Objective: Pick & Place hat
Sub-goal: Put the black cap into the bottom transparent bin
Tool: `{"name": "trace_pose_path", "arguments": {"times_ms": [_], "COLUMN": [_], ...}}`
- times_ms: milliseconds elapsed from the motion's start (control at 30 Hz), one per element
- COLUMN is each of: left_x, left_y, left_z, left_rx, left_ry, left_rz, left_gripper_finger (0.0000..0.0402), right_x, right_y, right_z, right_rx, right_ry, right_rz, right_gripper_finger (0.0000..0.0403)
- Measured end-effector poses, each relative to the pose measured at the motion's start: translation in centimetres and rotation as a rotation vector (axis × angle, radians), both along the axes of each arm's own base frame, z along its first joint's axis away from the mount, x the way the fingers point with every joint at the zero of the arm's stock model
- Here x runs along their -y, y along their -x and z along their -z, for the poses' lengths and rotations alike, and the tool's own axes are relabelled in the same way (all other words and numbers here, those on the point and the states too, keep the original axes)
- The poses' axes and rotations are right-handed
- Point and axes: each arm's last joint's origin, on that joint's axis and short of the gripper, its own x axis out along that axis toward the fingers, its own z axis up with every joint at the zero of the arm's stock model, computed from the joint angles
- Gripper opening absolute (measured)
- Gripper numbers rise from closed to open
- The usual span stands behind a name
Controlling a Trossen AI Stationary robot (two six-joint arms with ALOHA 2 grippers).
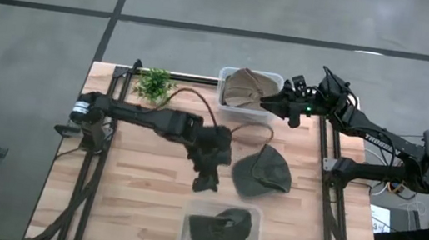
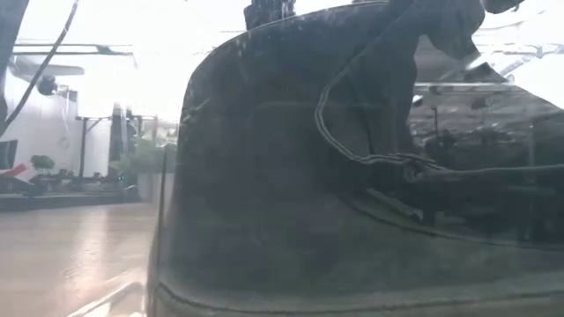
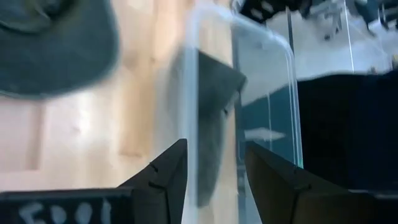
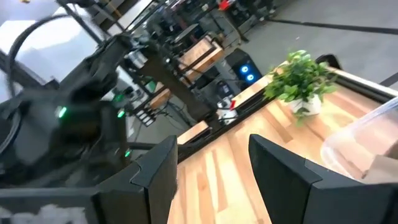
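Three hats show from above on the wooden table (image 1: 134,210). One dark hat (image 1: 262,173) lies loose on the wood, near the middle. Another dark hat (image 1: 218,228) sits in a clear bin (image 1: 191,239) at the near edge. A tan hat (image 1: 246,90) sits in a second clear bin (image 1: 226,75) at the far edge, next to a small green plant (image 1: 153,84).

The left gripper (image 1: 205,179) hangs high over the wood, between the loose dark hat and the near bin. Its wrist view shows its fingers (image 3: 169,177) spread apart with nothing between them, pointing at the clear wall of the near bin. Most of the dark, blurry hat inside shows, and the loose hat is cut off at the edge of that view.

The right gripper (image 1: 271,103) is held high above the level of the far bin and the tan hat. Its fingers (image 4: 163,163) are also apart and hold nothing. Only a small corner of that bin shows in its wrist view.

The low view is almost all blocked by the near bin's wall and the dark hat pressed behind it
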Motion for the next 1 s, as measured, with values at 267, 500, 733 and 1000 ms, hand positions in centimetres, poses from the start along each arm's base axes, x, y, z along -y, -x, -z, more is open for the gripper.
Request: {"name": "trace_pose_path", "arguments": {"times_ms": [267,500,733,1000], "left_x": [-5.0,-8.0,-10.7,-13.2], "left_y": [-0.3,-0.4,-0.7,-1.9], "left_z": [-1.1,-0.9,-1.2,0.4], "left_rx": [0.037,0.052,0.105,0.080], "left_ry": [-0.009,-0.068,-0.108,-0.065], "left_rz": [-0.136,-0.263,-0.410,-0.520], "left_gripper_finger": [0.0151,0.0151,0.0151,0.0151], "right_x": [-1.0,-3.3,-5.3,-6.0], "right_y": [1.5,5.2,8.2,9.4], "right_z": [-1.5,-4.3,-5.8,-5.3], "right_rx": [0.063,0.203,0.298,0.252], "right_ry": [0.059,0.164,0.216,0.204], "right_rz": [-0.008,-0.006,-0.004,-0.003], "right_gripper_finger": [0.0191,0.0164,0.0135,0.0114]}}
